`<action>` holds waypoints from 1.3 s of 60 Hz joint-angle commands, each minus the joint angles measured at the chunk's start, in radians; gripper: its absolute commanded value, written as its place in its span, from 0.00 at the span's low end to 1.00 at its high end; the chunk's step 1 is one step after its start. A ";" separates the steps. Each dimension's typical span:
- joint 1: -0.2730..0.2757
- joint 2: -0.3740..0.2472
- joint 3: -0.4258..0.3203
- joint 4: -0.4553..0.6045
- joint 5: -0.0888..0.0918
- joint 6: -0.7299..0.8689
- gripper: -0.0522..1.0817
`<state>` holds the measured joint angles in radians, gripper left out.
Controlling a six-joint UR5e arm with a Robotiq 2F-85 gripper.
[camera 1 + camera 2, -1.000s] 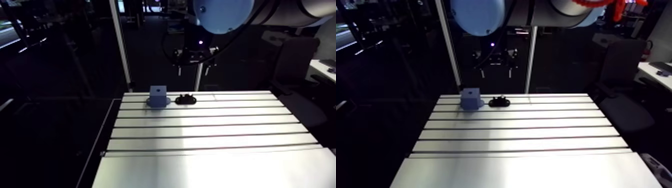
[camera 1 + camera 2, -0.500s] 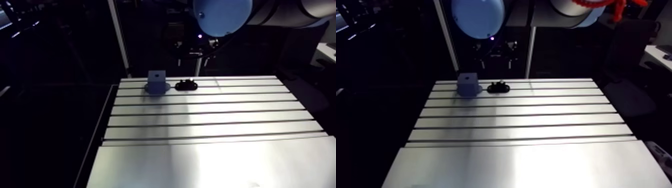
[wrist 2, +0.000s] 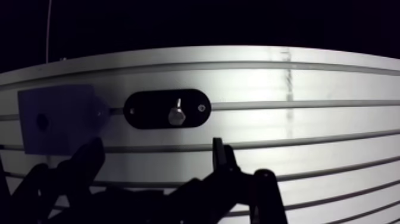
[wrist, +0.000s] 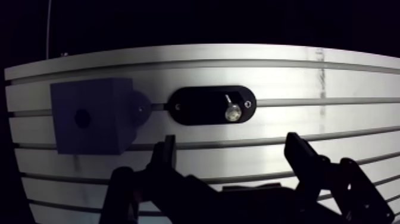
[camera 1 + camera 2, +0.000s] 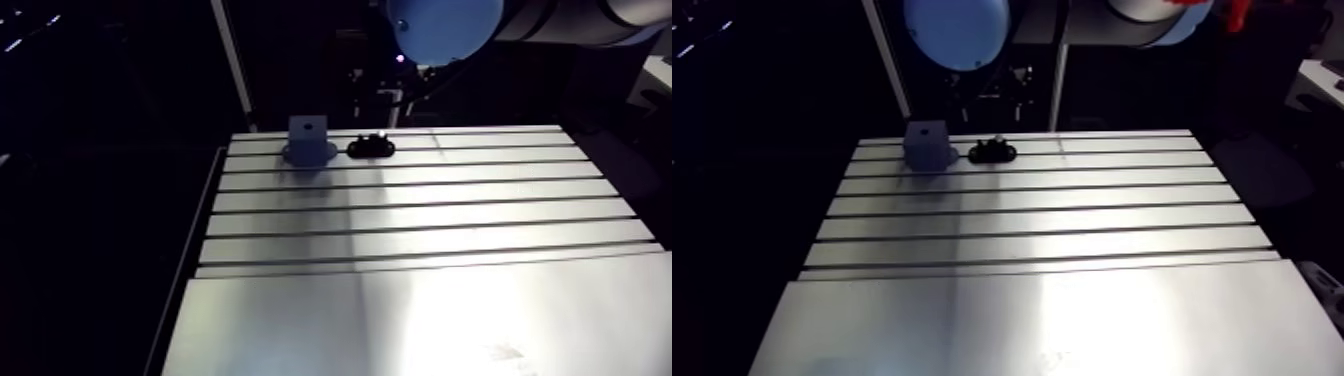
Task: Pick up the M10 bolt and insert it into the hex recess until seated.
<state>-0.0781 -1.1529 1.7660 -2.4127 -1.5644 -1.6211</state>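
**Approach to bolt: jaws open, empty**
Jaws spread wide with nothing between them, over bare desk just short of the bolt. The bolt sits in a black holder near the desk's far edge. The block with the recess is just beside it, toward the far-left corner. Advice: centre over the bolt, descend straight, grip square, and lift clear before crossing. Room is tight on the block side and the far edge is close. The near and right sides are open.
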 commanded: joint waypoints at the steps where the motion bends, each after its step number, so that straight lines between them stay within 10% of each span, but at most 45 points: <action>1: -0.005 0.036 -0.026 -0.015 0.010 -0.003 0.09; 78: -0.017 0.100 -0.038 -0.029 0.007 -0.026 0.35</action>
<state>-0.0954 -1.0554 1.7237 -2.4360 -1.5578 -1.6466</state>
